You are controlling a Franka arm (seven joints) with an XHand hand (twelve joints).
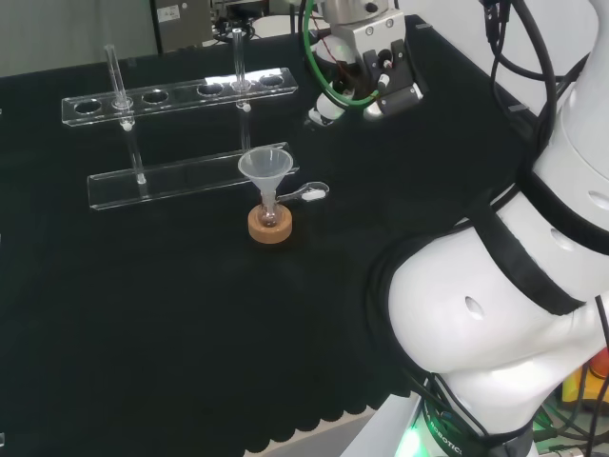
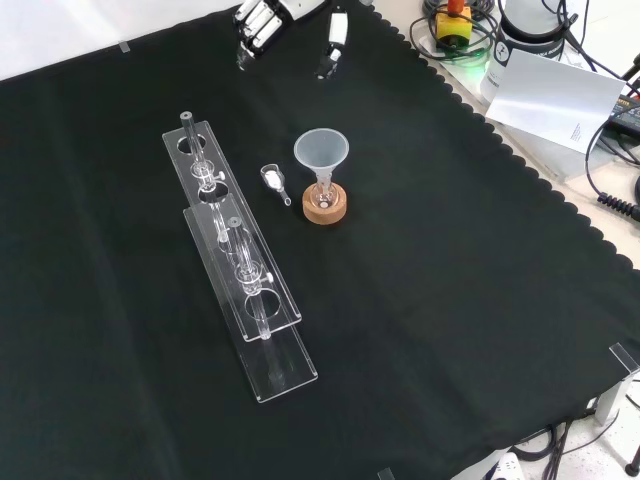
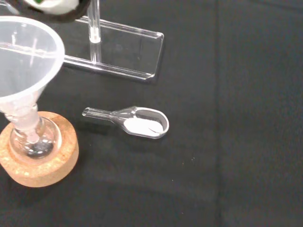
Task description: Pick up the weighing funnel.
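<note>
Hand (image 2: pixel 260 22): at the front view's far edge of the surface (image 2: pixel 450 300), fingers relaxed and apart, holding nothing.
Weighing funnel (image 3: pixel 139 123): lying flat, just beside the cork ring (image 3: pixel 42 175).

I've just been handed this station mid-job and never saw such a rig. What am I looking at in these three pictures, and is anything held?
One white arm carries a hand with fingers. The head view looks over the arm from behind, the front view looks down from in front, the wrist view looks past the palm. On the black cloth lies the weighing funnel, beside a big funnel in a flask on a cork ring, near a clear tube rack. The hand is open above the cloth and holds nothing.
</note>
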